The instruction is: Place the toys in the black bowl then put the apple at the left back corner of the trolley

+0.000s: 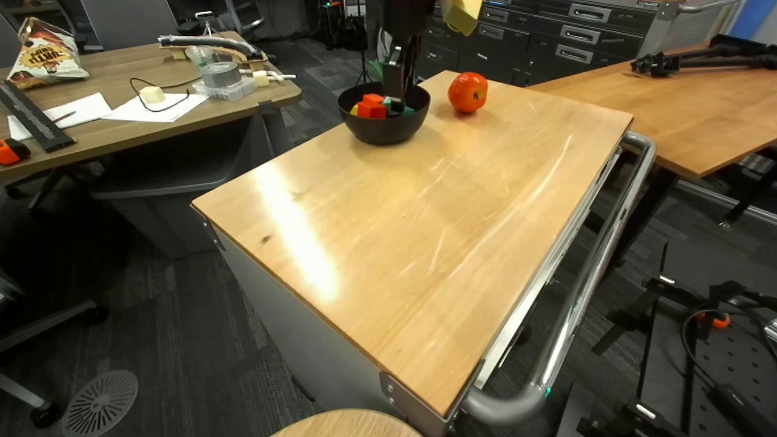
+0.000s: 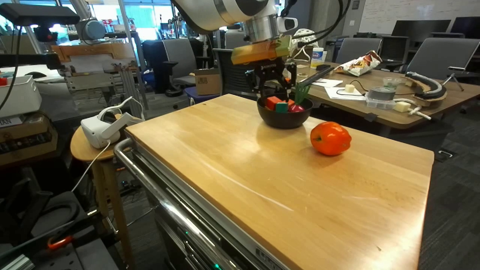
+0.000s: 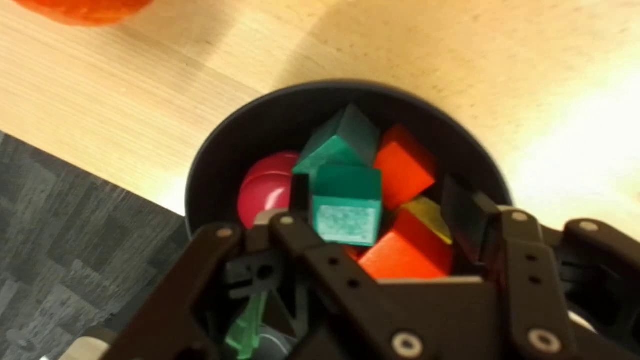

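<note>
The step in hand looks like letting go of a toy in the black bowl (image 3: 277, 117). Left to right in the wrist view, the red toy fruit (image 3: 265, 187) lies beside one finger (image 3: 300, 197); next comes the front green block (image 3: 346, 220), just beside that finger, though whether they touch I cannot tell; then a gap, where orange-red and yellow blocks show, reaches to the other finger (image 3: 462, 220). So the pincer (image 3: 381, 207) stands parted and grips nothing. To do this well, I would spread it a touch wider, make sure the block is left lying, then lift straight up so that neither finger drags a toy over the rim.

Counted left to right in that view: one apple (image 3: 82, 10), only its edge in sight there but in both exterior views on top of the trolley (image 2: 225, 150), near the black bowl yet apart from it; one black bowl; one red toy fruit; two green blocks, the second green block (image 3: 342, 140) behind the front one; two orange-red blocks (image 3: 402, 165), with a red sliver (image 3: 351, 251) perhaps from a third; one yellow block (image 3: 432, 220). The pincer may hide more.
</note>
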`<state>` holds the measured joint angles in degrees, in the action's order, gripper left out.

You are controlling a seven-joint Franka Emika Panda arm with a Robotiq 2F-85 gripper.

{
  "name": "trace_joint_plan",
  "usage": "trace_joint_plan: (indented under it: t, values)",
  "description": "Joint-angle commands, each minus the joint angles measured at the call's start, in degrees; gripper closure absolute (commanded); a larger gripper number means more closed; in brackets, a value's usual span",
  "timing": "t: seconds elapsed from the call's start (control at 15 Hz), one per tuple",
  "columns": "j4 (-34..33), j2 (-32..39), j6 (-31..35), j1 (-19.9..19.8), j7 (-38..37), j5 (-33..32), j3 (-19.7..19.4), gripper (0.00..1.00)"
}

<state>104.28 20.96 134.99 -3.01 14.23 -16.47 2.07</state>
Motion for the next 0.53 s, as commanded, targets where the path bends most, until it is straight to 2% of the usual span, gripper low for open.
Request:
trace_joint_plan:
  t: [0.0,0.13,0.2,0.27,0.33,0.47]
  values:
    - [0.28,-8.53,-12.56,-1.02,10.53,8.84,2.51,0.01]
    - [-0.69,-12.26,-19.90,-1.01,10.97,11.55,1.17,0.00]
    - [-0.57,-14.33,-22.52,-0.83,8.83,11.47,0.09,0.00]
    - [0.22,-16.65,-26.45,-1.16,10.37,12.82,-0.35,0.00]
    - [-1.03,-12.42,-21.79,0.29,8.59,10.44,-0.28,0.00]
    - [-0.71,-15.66,-25.87,-0.19,9.26,11.42,-1.11,0.00]
